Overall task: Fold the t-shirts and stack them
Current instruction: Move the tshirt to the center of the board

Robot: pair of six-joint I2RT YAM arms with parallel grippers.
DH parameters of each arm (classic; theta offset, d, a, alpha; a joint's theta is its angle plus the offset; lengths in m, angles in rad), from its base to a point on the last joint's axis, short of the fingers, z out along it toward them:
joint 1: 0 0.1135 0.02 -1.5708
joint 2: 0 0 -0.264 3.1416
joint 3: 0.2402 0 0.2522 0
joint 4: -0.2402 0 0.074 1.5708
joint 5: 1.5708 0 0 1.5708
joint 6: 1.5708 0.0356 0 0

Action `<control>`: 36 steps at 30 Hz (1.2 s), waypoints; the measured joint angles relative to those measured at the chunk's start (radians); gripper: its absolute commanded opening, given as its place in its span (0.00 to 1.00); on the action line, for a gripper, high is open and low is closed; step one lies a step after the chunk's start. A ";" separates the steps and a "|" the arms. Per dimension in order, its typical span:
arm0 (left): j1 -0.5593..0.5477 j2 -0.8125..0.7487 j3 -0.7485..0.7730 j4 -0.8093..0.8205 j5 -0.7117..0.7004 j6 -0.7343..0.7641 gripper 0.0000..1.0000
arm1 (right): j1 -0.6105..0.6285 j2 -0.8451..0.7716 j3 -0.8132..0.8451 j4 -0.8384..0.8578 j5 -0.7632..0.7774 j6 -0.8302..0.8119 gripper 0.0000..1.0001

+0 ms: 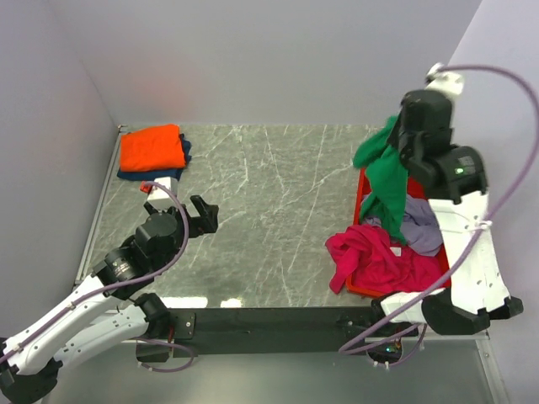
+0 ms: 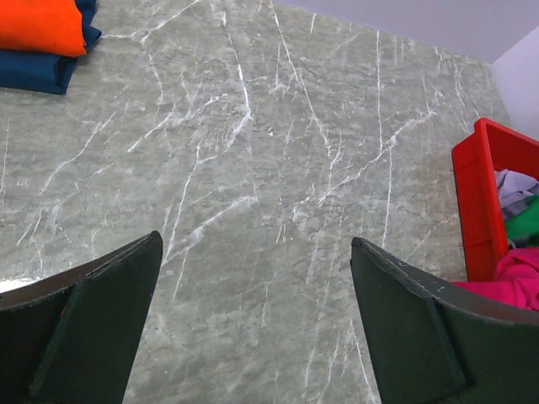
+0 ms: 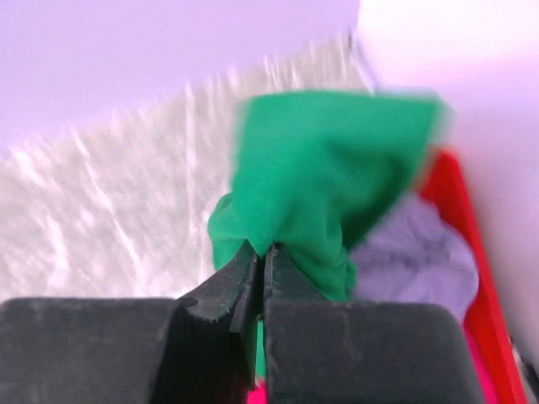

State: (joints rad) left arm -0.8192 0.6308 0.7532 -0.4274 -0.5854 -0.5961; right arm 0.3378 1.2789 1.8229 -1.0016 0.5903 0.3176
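Green t-shirt (image 3: 320,168) hangs pinched in the right jaws above the red bin (image 2: 472,210); left jaws spread wide.

Bin (image 2: 473,210): red plastic, sitting along the right edge of the bench (image 1: 269,210).
Bench: grey-green, white-veined, stretching between pale walls (image 1: 253,59).

The table (image 1: 278,194) has a grey-green top like marble, with thin white veins. Behind the table stands the back wall (image 1: 269,59), plain and pale lilac-grey. The left wall (image 1: 42,151) and the right wall (image 1: 514,34) close the table's sides. Near the table's front edge, light patches (image 1: 181,301) reflect on the top.
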 measured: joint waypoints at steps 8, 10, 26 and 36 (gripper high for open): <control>-0.009 -0.012 -0.006 -0.004 -0.014 0.000 0.99 | 0.000 0.173 0.515 -0.036 -0.030 -0.095 0.00; -0.009 -0.013 -0.008 -0.005 -0.016 0.000 0.99 | 0.004 0.176 0.517 -0.019 -0.096 -0.108 0.00; -0.010 -0.012 -0.008 -0.005 -0.034 -0.003 0.99 | 0.370 0.185 0.406 0.253 -0.673 -0.153 0.00; -0.010 -0.011 -0.013 -0.005 -0.040 -0.003 0.99 | 0.415 0.114 -0.155 0.302 -0.452 -0.046 0.89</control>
State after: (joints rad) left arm -0.8295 0.6193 0.7399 -0.4320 -0.6254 -0.5991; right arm 0.7532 1.3930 1.6680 -0.6998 0.1379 0.2718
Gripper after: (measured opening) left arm 0.995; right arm 0.880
